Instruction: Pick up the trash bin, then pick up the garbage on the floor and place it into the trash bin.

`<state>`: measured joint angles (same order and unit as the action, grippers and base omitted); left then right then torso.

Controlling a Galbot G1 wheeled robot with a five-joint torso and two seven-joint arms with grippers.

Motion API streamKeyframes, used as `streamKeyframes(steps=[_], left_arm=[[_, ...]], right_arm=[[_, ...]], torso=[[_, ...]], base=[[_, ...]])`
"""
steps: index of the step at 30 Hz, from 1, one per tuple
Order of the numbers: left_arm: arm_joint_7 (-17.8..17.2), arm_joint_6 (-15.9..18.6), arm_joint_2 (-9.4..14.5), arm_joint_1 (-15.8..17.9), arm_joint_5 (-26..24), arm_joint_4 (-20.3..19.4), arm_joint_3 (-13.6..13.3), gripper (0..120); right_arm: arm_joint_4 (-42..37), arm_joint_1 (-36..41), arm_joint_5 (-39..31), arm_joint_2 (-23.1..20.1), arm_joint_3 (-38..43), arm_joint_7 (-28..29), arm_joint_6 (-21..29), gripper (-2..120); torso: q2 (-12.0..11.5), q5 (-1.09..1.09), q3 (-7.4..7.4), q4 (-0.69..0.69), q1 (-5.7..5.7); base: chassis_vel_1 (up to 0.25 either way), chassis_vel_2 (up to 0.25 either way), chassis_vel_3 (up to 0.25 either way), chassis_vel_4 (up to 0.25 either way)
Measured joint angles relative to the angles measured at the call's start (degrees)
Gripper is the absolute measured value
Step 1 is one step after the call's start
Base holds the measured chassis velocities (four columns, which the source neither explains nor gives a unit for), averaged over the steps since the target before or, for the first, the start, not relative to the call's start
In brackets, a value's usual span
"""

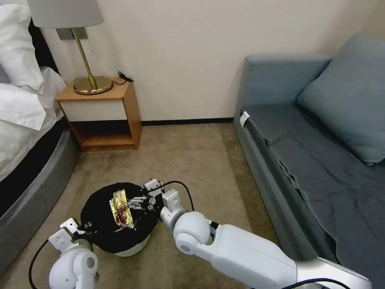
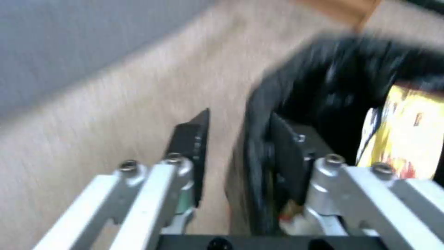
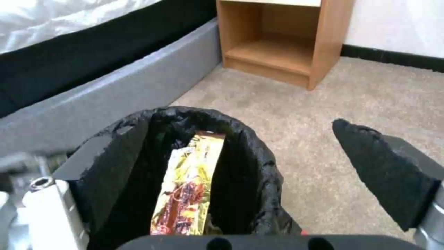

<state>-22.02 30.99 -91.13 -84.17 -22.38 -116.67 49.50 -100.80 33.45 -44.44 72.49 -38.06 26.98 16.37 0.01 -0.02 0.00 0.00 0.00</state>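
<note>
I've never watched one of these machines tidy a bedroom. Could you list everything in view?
trash bin: one, white with black liner, on the carpet before the robot
wrapper: one, gold-brown, lying in the bin
nightstand: one, wooden, against the wall
lamp: one, brass with pale shade, on the nightstand
bed: one, white linen, at left
sofa: one, blue-grey, at right
left gripper: astride the bin's rim, fingers apart
right gripper: over the bin, open

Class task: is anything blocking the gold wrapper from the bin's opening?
Nothing visible. The wrapper already lies across the bin's open mouth, with the open right claw beside it; the left claw straddles the bin's rim.
</note>
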Motion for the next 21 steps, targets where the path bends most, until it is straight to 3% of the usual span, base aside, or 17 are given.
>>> streamKeyframes(steps=[2,3,4,5,6,8,10,11,12,16,19,21], left_arm=[[4.63,-4.37,0.14,-0.65,3.77,-0.67,0.4,52],[4.63,-4.37,0.14,-0.65,3.77,-0.67,0.4,52],[10.23,-9.02,0.37,-1.25,5.15,-1.17,0.87,61],[13.23,-11.32,0.56,-1.55,5.4,-1.34,1.15,63],[13.23,-11.32,0.56,-1.55,5.4,-1.34,1.15,63],[21.06,-17.44,1.19,-2.36,5.73,-1.41,2.16,75],[25.43,-20.46,1.59,-2.94,6.63,-1.59,2.9,82],[25.43,-20.46,1.59,-2.94,6.63,-1.59,2.9,82],[29.05,-22.54,1.96,-3.63,7.63,-2.11,3.38,89],[30.84,-23.97,2.41,-4.21,8.11,-2.96,3.2,98],[31.24,-24.31,3.2,-5.07,8.99,-4.96,1.58,100],[31.24,-24.33,3.37,-5.27,9.17,-5.25,1.1,100]], right_arm=[[-0.02,0.07,-0.07,0.03,0.35,-0.07,-0.24,100],[-0.02,0.07,-0.07,0.03,0.35,-0.07,-0.24,100],[-0.32,0.35,-0.36,-0.13,1.39,-1.41,-1.72,100],[-0.56,0.59,-0.33,-0.32,2.21,-2.5,-2.79,100],[-0.56,0.59,-0.33,-0.32,2.21,-2.5,-2.79,100],[-1.69,1.95,1.91,-1.53,6.19,-6.44,-6.47,100],[-2.74,3.54,4.63,-2.39,9.74,-8.21,-7.76,100],[-2.74,3.54,4.63,-2.39,9.74,-8.21,-7.76,100],[-4.08,5.63,7.82,-3.24,14.07,-9.15,-8.19,100],[-5.94,9.15,11.35,-4.2,19.91,-9.78,-9.0,100],[-10.95,17.28,18.78,-7.65,33.12,-9.95,-10.09,100],[-12.52,19.11,20.8,-8.43,36.29,-9.24,-9.44,100]], torso=[[0.0,0.01,0.0,0.0,0.0],[0.0,0.01,0.0,0.0,0.0],[-0.01,0.01,0.0,0.0,0.0],[-0.01,0.02,0.0,0.0,0.0],[-0.01,0.02,0.0,0.0,0.0],[-0.01,0.02,0.0,0.01,0.0],[-0.01,0.02,0.0,-0.01,0.0],[-0.01,0.02,0.0,-0.01,0.0],[-0.01,0.03,0.0,0.01,0.0],[-0.01,0.03,0.0,0.0,0.0],[-0.01,0.04,0.0,0.0,0.0],[-0.01,0.03,0.0,-0.02,0.0]], base=[[0.0,0.0,0.0,0.0],[0.0,0.0,0.0,0.0],[0.0,0.0,0.0,0.0],[0.0,0.0,0.0,0.0],[0.0,0.0,0.0,0.0],[0.0,0.0,0.0,0.0],[0.0,0.0,0.0,0.0],[0.0,0.0,0.0,0.0],[0.0,0.0,0.0,0.0],[0.0,0.0,0.0,0.0],[0.0,0.0,0.0,0.0],[0.0,0.0,0.0,0.0]])
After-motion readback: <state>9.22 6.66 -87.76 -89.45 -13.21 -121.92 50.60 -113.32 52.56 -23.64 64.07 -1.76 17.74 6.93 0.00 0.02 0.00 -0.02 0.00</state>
